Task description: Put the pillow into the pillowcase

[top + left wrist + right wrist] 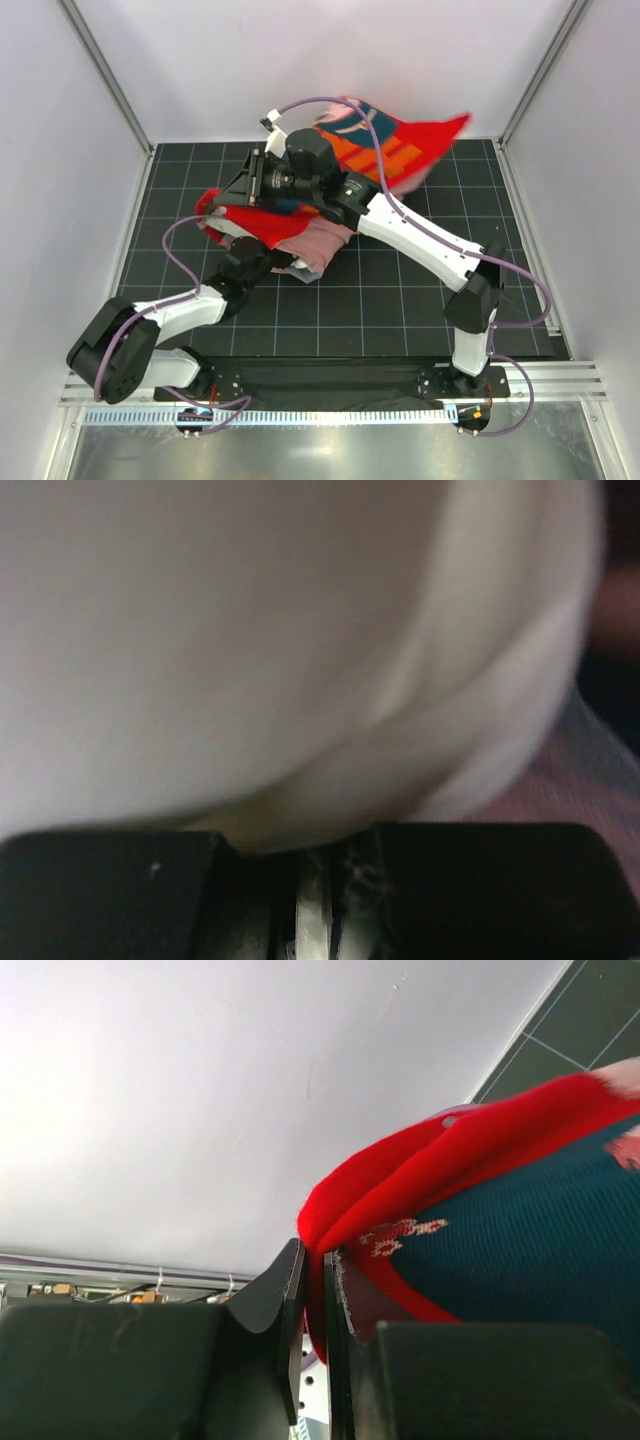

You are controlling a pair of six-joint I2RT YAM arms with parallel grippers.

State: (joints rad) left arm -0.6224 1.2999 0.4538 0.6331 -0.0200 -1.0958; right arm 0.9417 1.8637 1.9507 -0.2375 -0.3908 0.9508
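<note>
The red pillowcase (395, 150) hangs lifted over the middle of the mat, its pale pink reverse (322, 240) showing underneath. My right gripper (222, 202) is at its left end, shut on the red hem (400, 1185); in the right wrist view (315, 1295) the hem is pinched between the jaws. My left arm (240, 272) reaches under the case, so its gripper is hidden in the top view. In the left wrist view the white pillow (250, 630) fills the frame, and my left gripper (315, 885) is shut on its edge. The case hides most of the pillow in the top view.
A black gridded mat (400, 310) covers the table. White walls with metal corner posts (105, 75) enclose it on three sides. A metal rail (330, 412) runs along the near edge by the arm bases.
</note>
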